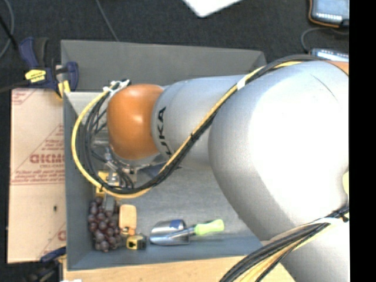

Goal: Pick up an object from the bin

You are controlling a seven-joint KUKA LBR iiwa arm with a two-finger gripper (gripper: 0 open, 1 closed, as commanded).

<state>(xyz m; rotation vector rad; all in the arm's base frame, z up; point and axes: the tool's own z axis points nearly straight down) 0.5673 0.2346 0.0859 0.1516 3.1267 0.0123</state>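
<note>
A grey metal bin (pixel 164 54) is carrying a few small things, all lying along its near edge at the lower left. A bunch of dark purple grapes (pixel 103 227) is sitting in the corner. A cream block (pixel 127 216) is resting just beside it, with a small yellow-and-black piece (pixel 135 242) below the block. A silver scoop with a green handle (pixel 179 231) is stretching away to their right.

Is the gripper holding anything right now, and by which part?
Cannot be told: the orange wrist cover and cables hide the gripper's tip, close by the purple grape bunch and tan block.
</note>
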